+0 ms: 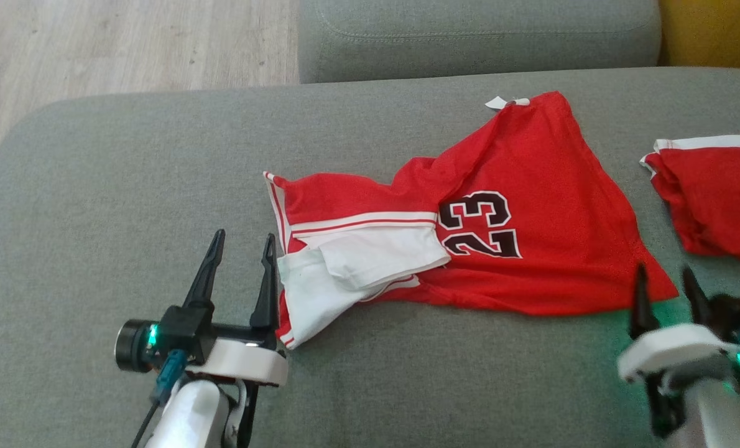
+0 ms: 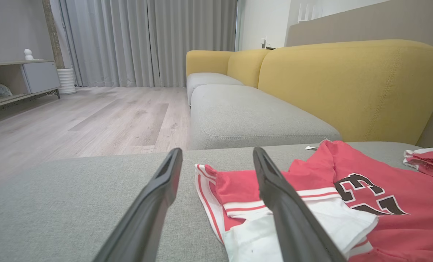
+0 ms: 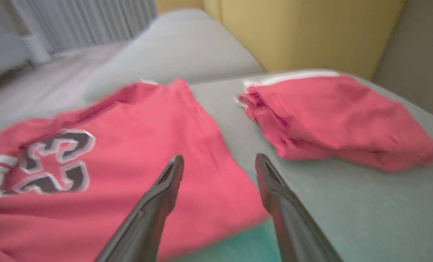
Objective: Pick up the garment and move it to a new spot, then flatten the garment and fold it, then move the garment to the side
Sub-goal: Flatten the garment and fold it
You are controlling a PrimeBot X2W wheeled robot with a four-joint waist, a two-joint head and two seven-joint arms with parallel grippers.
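With the left end effector (image 1: 245,238) and right end effector (image 1: 663,270) both released and empty, only the loose white flap (image 1: 370,255) of the garment (image 1: 531,205) may be caught, and the cloth bunched.

Home living room, yellow-and-grey sofa (image 2: 347,91), long grey curtains (image 2: 147,40), wooden floor (image 2: 92,120), low sideboard (image 2: 38,76)

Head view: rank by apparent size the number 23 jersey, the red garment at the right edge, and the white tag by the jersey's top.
1. number 23 jersey, largest.
2. red garment at the right edge, cropped by the frame, so its full size is unsure.
3. white tag, smallest.
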